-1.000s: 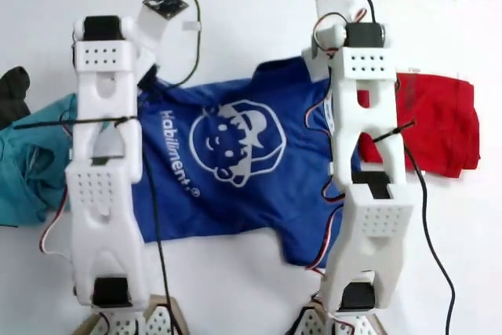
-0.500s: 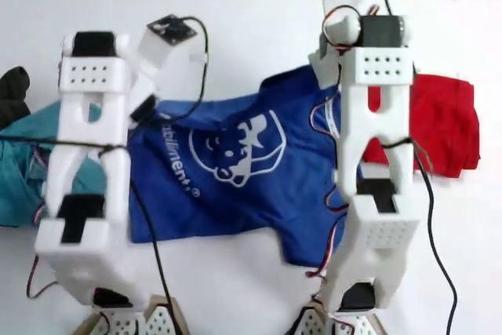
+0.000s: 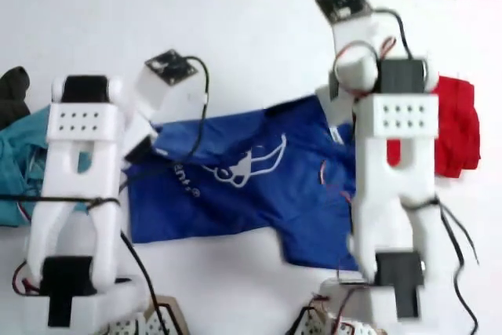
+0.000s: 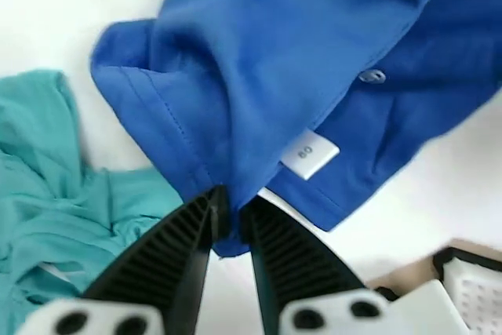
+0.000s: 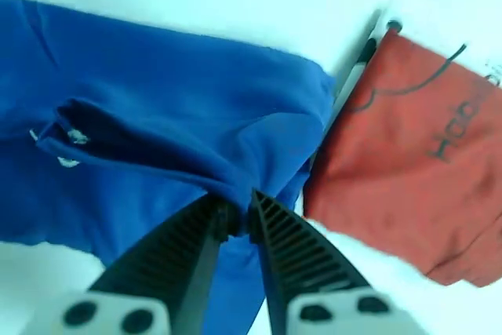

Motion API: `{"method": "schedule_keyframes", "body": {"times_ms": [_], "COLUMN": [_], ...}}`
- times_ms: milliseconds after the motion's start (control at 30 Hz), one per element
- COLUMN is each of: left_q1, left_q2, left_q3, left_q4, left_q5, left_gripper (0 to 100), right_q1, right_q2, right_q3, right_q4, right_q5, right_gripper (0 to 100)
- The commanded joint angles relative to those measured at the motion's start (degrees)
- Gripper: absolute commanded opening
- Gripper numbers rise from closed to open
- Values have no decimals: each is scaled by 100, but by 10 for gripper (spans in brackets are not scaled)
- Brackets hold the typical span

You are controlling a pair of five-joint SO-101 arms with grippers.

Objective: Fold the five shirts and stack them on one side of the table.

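My left gripper point(image 4: 229, 213) was clamped shut on the blue shirt point(image 4: 314, 60), both jaws pinching a bunched fold at its hemmed edge. My right gripper point(image 5: 235, 217) was closed the same way on a gathered bit of that shirt, on the side nearest the red shirt point(image 5: 408, 162).

Just past my left fingers point(image 4: 172, 249) a white tag point(image 4: 308, 152) showed on the blue cloth, and a small button point(image 4: 373, 76) a little beyond it. The teal shirt point(image 4: 47, 202) lay crumpled just beside my left gripper, right up against the blue shirt's edge. On the right, the red shirt lay flat just beside the blue one. I could not tell if they touched.

From the high view, the blue shirt lay spread across the middle of the white table point(image 3: 251, 37) between my two arms, print side up. The white print was partly covered by the far edge, which was being drawn over toward the near side. The teal shirt sat at the left edge, partly under my left arm. The red shirt sat on the right, partly behind my right arm. A dark cloth point(image 3: 12, 92) lay farther back, at the left edge, next to the teal one.
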Motion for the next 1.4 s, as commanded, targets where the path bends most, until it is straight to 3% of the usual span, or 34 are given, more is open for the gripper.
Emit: {"method": "schedule_keyframes", "body": {"times_ms": [0, 200, 567, 800, 1100, 1367], "left_q1": [18, 18, 18, 18, 62, 18], "left_q2": [-484, -791, -985, -993, -1556, -1705], "left_q3": [312, 1112, 2932, 3143, 2659, 3714], "left_q4": [-53, -167, -1266, -1275, -721, -1240], "left_q5": [-35, -44, -44, -44, -35, -273], "left_gripper": [27, 27, 27, 27, 27, 27], "right_q1": [22, 40, 66, 57, 119, 497], "right_q2": [-1314, -2818, -3978, -4655, -4963, -4901], "right_q3": [1908, 3991, 5301, 5354, 5275, 4360], "right_q4": [-743, -1341, -1288, -910, -831, -277], "right_q5": [62, 255, 387, 413, 703, 958], "right_gripper": [20, 20, 20, 20, 20, 20]}}
